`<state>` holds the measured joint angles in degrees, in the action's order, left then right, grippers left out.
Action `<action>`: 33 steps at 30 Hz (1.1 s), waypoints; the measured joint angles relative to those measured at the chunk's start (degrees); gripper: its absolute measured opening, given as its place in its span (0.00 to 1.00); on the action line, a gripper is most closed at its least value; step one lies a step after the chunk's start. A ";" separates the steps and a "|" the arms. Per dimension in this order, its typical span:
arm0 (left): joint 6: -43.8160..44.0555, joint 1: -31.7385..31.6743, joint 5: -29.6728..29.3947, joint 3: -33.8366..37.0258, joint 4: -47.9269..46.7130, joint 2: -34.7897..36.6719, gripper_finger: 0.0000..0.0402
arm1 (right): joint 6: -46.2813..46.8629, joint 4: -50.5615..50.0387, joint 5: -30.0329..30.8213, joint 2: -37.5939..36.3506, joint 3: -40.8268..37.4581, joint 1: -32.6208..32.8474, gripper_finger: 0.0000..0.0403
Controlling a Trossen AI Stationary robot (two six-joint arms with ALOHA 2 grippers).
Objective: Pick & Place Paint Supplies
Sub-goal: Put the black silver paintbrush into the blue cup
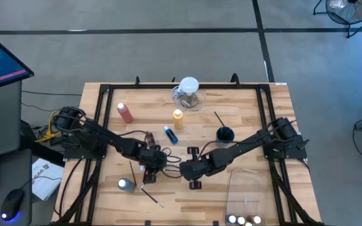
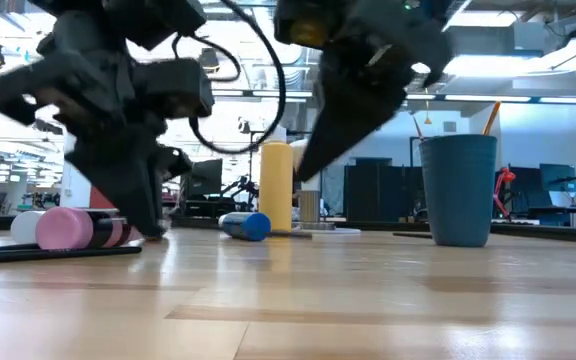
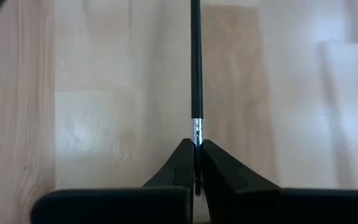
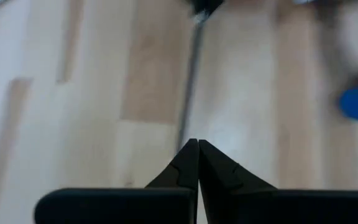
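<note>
Low over the table's (image 1: 244,113) middle, the left pincer (image 3: 196,163) is clamped on a thin dark paintbrush (image 3: 196,68) whose handle runs straight ahead along the wood, while the right pincer (image 4: 197,163) hangs closed and empty just beside it.

Thin dark paintbrush (image 3: 196,62) flat on table, pinched.
</note>
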<state>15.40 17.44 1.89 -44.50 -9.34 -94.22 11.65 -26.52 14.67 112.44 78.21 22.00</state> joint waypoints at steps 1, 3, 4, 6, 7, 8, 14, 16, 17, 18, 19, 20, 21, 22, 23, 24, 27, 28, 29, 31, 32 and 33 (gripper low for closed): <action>0.00 0.23 0.01 -0.01 -0.03 0.49 0.00 | 0.16 -0.15 -0.30 0.03 -0.04 0.30 0.00; -0.02 0.82 0.01 -0.01 -0.25 1.38 0.00 | 1.20 0.31 -0.53 0.03 -0.04 0.86 0.00; 0.00 1.07 0.01 -0.01 -0.32 1.97 0.00 | 1.59 0.57 -0.57 0.03 -0.04 1.08 0.01; -0.02 1.47 -0.08 -0.10 -0.03 2.85 0.00 | 1.75 0.90 -0.56 0.03 -0.04 1.07 0.04; -0.02 1.66 -0.14 -0.10 -0.07 3.13 0.00 | 1.77 1.76 -0.52 0.03 -0.04 0.97 0.06; -0.02 1.76 -0.21 -0.10 -0.07 3.32 0.00 | 1.78 2.83 -0.42 0.03 -0.04 0.95 0.08; -0.04 1.73 -0.37 -0.12 0.06 3.44 0.00 | 1.93 9.19 0.42 0.05 -0.04 0.75 0.25; -0.07 1.59 -0.39 -0.12 0.10 3.44 0.00 | 1.93 10.58 0.38 0.07 -0.04 0.43 0.32; -0.08 1.54 -0.41 -0.12 0.19 3.44 0.00 | 1.93 11.31 0.37 0.07 -0.04 0.17 0.35; -0.07 1.54 -0.41 -0.12 0.25 3.44 0.00 | 1.93 12.04 0.40 0.07 -0.04 -0.05 0.39; -0.07 1.54 -0.43 -0.12 0.27 3.45 0.00 | 1.95 12.71 0.40 0.08 -0.04 -0.30 0.42; -0.07 1.54 -0.45 -0.12 0.27 3.49 0.00 | 1.98 13.36 0.40 0.10 -0.06 -0.55 0.46; -0.07 1.54 -0.45 -0.13 0.33 3.53 0.00 | 2.01 13.98 0.40 0.12 -0.06 -0.79 0.49; -0.07 1.54 -0.45 -0.14 0.43 3.55 0.00 | 2.02 14.59 0.41 0.29 -0.06 -0.99 0.53; -0.07 1.54 -0.45 -0.15 0.52 3.55 0.00 | 2.02 15.34 0.40 0.57 -0.06 -1.30 0.55; -0.07 1.54 -0.45 -0.19 0.48 3.55 0.00 | 1.95 15.88 0.42 1.01 -0.06 -1.52 0.58; -0.24 1.54 -0.52 -0.87 0.50 3.55 0.00 | 1.91 15.80 0.25 1.38 -0.08 -1.90 0.63; -0.46 1.54 -0.56 -1.31 0.84 3.55 0.00 | 1.93 16.35 0.27 1.38 -0.06 -1.94 0.63; -1.01 1.52 -0.56 -1.69 0.88 3.55 0.00 | 1.91 16.56 0.31 1.30 -0.06 -1.98 0.63; -1.67 1.52 -0.56 -2.44 0.51 3.54 0.00 | 1.60 17.40 0.44 1.30 -0.06 -1.97 0.63; -1.92 1.52 -0.56 -2.95 0.51 3.52 0.00 | 1.48 17.97 0.44 1.30 -0.06 -1.93 0.63; -2.35 1.52 -0.50 -3.45 0.72 3.53 0.00 | 1.40 18.84 0.44 1.30 -0.06 -1.90 0.63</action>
<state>13.05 18.96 1.38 -47.95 -8.62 -90.69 13.06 -7.68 15.11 113.73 78.15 20.10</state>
